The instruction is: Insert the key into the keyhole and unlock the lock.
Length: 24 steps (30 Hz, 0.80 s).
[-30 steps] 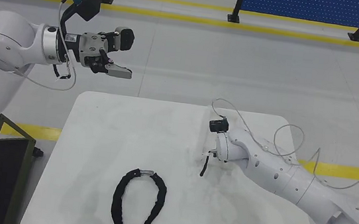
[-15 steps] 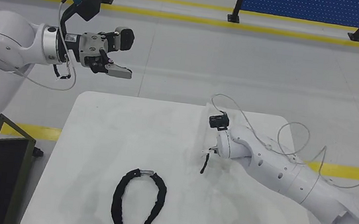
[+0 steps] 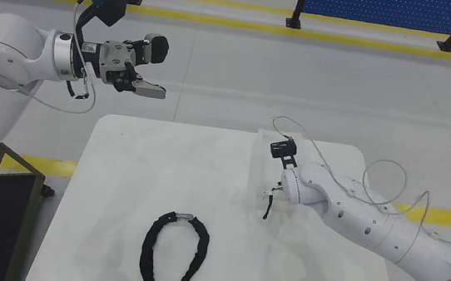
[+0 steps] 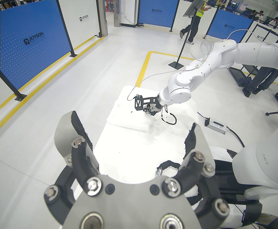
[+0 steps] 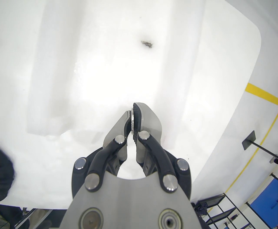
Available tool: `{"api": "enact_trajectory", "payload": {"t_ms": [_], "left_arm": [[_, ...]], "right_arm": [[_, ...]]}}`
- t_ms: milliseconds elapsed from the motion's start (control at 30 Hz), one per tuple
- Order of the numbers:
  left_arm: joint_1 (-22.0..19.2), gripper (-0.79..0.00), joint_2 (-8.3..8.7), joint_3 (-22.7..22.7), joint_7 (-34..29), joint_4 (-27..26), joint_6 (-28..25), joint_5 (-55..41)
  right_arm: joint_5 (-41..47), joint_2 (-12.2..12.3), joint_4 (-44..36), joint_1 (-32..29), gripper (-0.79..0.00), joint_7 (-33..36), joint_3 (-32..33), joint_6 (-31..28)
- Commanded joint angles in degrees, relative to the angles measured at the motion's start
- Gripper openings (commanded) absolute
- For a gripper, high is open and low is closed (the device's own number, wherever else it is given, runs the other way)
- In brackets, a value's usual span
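We see the right gripper (image 5: 133,112) low over the right half of the bench (image 3: 121,179), its fingers pinched on the thin metal key (image 5: 131,122). The black chain lock (image 3: 174,253) lies well apart, near the robot-side edge, with bare surface between them. Our left gripper (image 3: 143,88) hangs beyond the far left corner, fingers spread wide, holding nothing.

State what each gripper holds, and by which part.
Right gripper: a thin silvery metal key, pinched across its flat faces. Left gripper: nothing.
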Motion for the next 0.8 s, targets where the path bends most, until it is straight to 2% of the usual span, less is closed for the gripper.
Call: {"api": "enact_trajectory", "payload": {"t_ms": [0, 167, 433, 600, 767], "left_arm": [[0.0, 0.0, 0.0, 0.0, 0.0, 0.0, 0.0, 0.0], [0.0, 0.0, 0.0, 0.0, 0.0, 0.0, 0.0, 0.0], [0.0, 0.0, 0.0, 0.0, 0.0, 0.0, 0.0, 0.0], [0.0, 0.0, 0.0, 0.0, 0.0, 0.0, 0.0, 0.0], [0.0, 0.0, 0.0, 0.0, 0.0, 0.0, 0.0, 0.0]], "right_arm": [[-1.97, -0.14, 1.17, -0.63, -0.785, 0.75, 0.0, -0.72], [-7.05, -1.62, 3.89, -1.59, -0.785, 4.14, 0.0, -4.12], [-16.84, -5.94, 5.91, -1.71, -0.785, 12.44, 0.02, -12.42], [-10.33, -7.3, 7.05, -2.29, -0.785, 10.56, 4.01, -10.54], [-3.06, -5.98, 10.11, -4.11, -0.785, 7.38, 8.75, -7.37]]}}
